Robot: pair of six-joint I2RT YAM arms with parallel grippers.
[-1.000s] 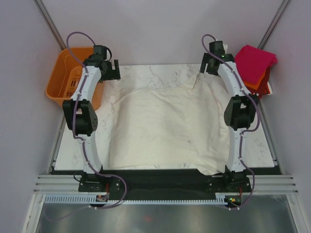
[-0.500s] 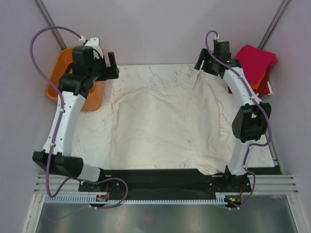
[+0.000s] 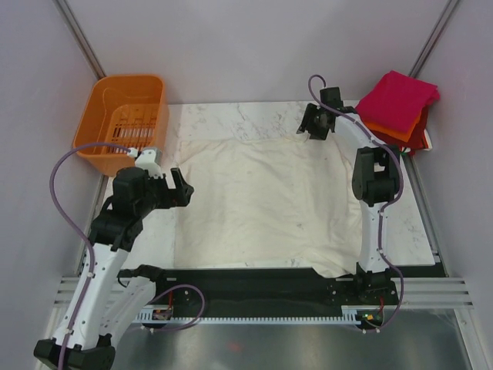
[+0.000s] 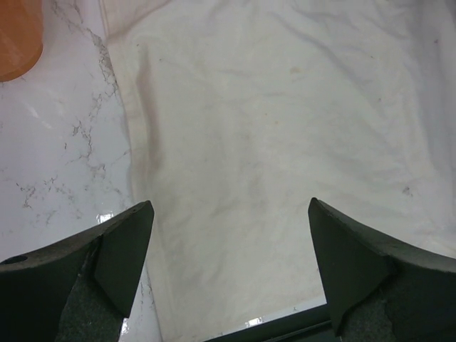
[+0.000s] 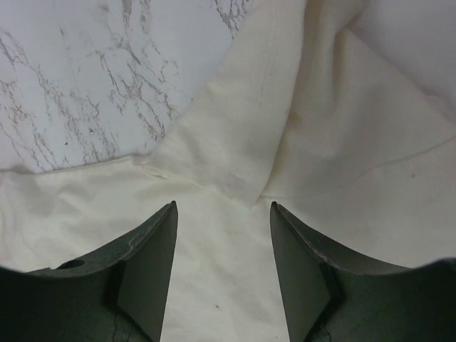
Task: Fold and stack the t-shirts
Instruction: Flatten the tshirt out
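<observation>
Cream t-shirt [image 3: 262,200] spread flat over most of surface [image 3: 223,116]. L hand [image 3: 181,185] released, jaws wide, above shirt's left edge. R hand [image 3: 312,127] at shirt's far edge, jaws part apart astride a cloth fold, not clamped. Far-right corner stack: magenta t-shirt [image 3: 397,96] on top, orange t-shirt [image 3: 393,129], dark red t-shirt [image 3: 420,137]. Basket [image 3: 123,108] at far-left corner.

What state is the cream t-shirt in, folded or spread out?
Spread out. The cream t-shirt lies flat and wrinkled across most of the table; only a flap by the right gripper is turned over.
</observation>
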